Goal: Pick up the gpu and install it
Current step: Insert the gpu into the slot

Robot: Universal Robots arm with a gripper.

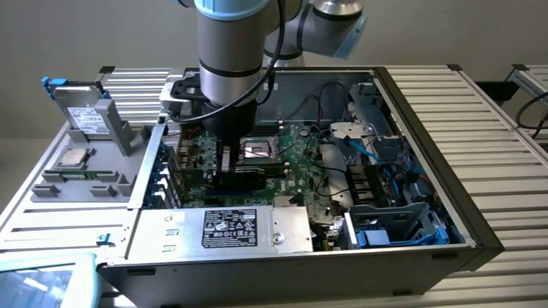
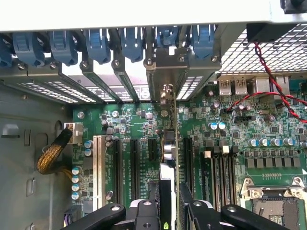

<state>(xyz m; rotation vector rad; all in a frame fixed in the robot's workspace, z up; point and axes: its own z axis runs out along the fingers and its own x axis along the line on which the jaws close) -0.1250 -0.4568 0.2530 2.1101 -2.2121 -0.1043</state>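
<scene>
In the wrist view the gpu appears edge-on as a thin green card. Its silver bracket stands against the case's rear slot openings. The card is upright over the expansion slots of the large green motherboard. My gripper is shut on the card's top edge, with one black finger on each side. In the exterior view my gripper reaches straight down into the open computer case. There the gpu is a dark block low over the motherboard, next to the CPU socket.
Blue slot latches line the rear wall. A red-black wire and a braided cable lie either side of the slots. The power supply sits at the case rear and blue cables by the drive bays. Outside, a silver drive stands on a grey tray.
</scene>
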